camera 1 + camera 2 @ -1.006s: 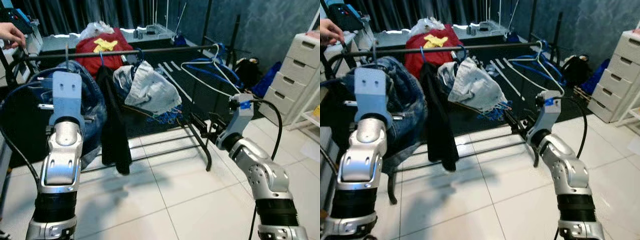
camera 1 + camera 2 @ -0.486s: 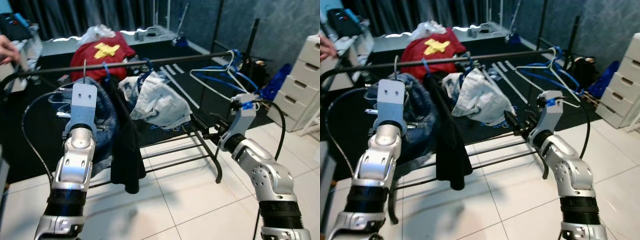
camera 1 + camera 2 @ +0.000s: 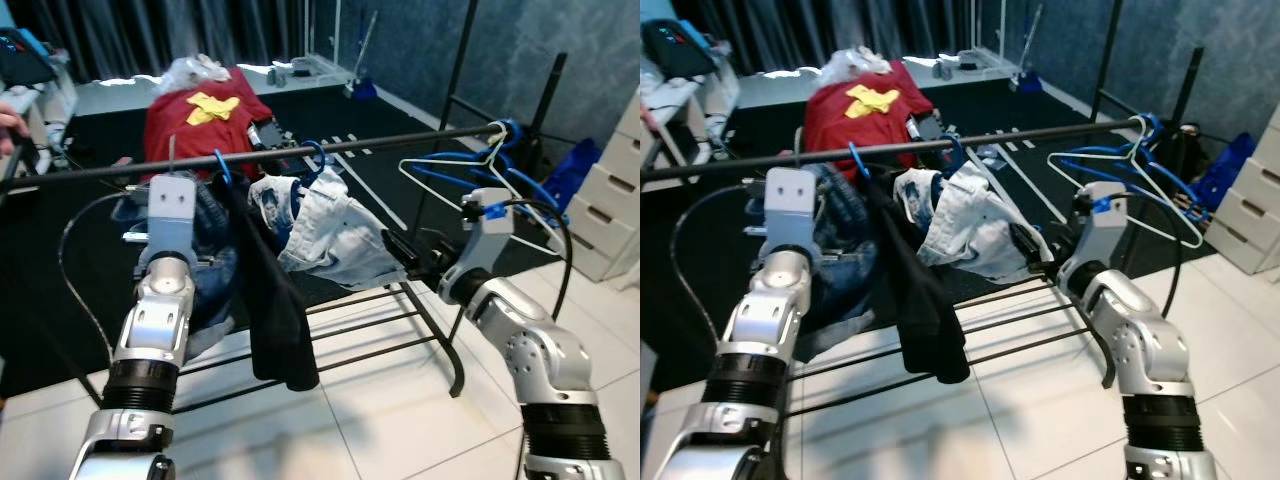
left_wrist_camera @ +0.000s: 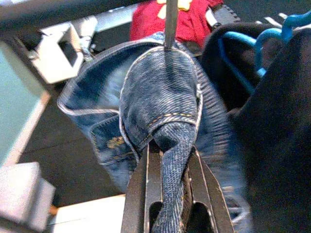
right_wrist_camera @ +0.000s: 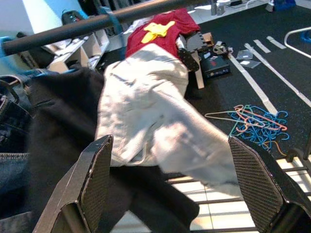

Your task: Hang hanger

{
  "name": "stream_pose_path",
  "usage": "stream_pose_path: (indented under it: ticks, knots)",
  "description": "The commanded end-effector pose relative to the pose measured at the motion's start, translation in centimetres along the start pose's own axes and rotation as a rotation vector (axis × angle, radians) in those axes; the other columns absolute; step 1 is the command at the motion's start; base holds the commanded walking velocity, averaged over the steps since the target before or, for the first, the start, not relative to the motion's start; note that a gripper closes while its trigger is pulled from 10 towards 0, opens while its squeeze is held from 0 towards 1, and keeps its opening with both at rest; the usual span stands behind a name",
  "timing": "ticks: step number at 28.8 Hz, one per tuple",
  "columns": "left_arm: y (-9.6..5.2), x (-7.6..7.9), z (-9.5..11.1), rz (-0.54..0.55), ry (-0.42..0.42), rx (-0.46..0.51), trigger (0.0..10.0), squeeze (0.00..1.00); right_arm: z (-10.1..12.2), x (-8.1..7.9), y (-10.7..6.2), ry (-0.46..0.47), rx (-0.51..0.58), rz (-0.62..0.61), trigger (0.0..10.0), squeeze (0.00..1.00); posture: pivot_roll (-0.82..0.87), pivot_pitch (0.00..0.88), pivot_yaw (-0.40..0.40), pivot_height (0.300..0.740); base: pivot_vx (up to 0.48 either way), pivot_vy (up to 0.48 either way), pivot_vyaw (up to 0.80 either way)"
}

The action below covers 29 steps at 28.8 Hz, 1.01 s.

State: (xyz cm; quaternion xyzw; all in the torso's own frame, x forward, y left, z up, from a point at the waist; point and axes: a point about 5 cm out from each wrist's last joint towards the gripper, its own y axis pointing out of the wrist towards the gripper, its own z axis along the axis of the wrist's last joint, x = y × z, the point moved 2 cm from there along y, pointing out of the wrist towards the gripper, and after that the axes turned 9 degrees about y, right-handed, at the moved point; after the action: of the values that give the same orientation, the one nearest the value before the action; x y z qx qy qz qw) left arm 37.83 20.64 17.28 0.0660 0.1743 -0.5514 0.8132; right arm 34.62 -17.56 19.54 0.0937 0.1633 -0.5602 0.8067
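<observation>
Two silver arms reach toward a dark horizontal clothes rail (image 3: 300, 155) that carries several garments. The left pincer (image 4: 170, 160) is clamped on a fold of blue denim jeans (image 4: 160, 102), which drape from a thin metal hanger hook (image 4: 170, 22) rising toward the rail. Just beside the jeans hangs a black garment (image 3: 270, 310) on a blue plastic hanger (image 3: 222, 165), and next to that a pale grey crumpled denim piece (image 3: 330, 235). The right pincer (image 5: 177, 184) has its two black fingers spread wide apart, holding nothing, facing the pale denim piece. Near the rail's right end hang a white wire hanger (image 3: 480, 170) and blue hangers (image 3: 520, 185) together. Behind the rack, a red shirt with a crumpled yellow cloth on it lies on a dark mat (image 3: 400, 130). White drawers (image 3: 615, 180) stand at the right on the tiled floor (image 3: 380, 420). A person's hand (image 3: 10, 122) shows at the far left edge.
</observation>
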Motion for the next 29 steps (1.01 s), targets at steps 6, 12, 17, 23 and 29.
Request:
stream_pose_path:
  ticks: [6,12,17,23,29]
  knots:
    - [0.6,-0.9,1.1,0.043,-0.079,0.034,10.0,0.0,0.0,0.4,-0.3,-0.008,-0.01,-0.024,10.0,0.0,-0.28,0.0,0.034,0.74,0.126,0.0,0.0]
    - [0.7,-1.1,-1.5,0.041,-0.117,-0.067,10.0,0.48,-0.1,0.6,-0.5,-0.015,-0.021,-0.035,10.0,0.0,-0.28,0.0,0.033,0.74,0.0,0.0,0.0]
    - [-0.3,-0.6,-4.6,0.009,-0.133,-0.173,10.0,1.0,-0.3,0.8,-0.5,-0.023,-0.037,-0.046,10.0,0.0,-0.28,0.0,0.033,0.74,0.0,0.0,0.0]
    - [-2.0,-1.9,-3.6,0.023,-0.061,-0.053,10.0,1.0,-0.3,0.9,-0.6,-0.025,-0.047,-0.052,10.0,0.0,-0.27,0.0,0.035,0.74,0.0,0.0,0.0]
    - [-4.0,-5.1,1.0,0.113,0.046,0.197,10.0,1.0,-0.1,1.3,-0.7,-0.024,-0.047,-0.06,10.0,0.0,-0.26,0.0,0.029,0.74,0.0,0.0,0.0]
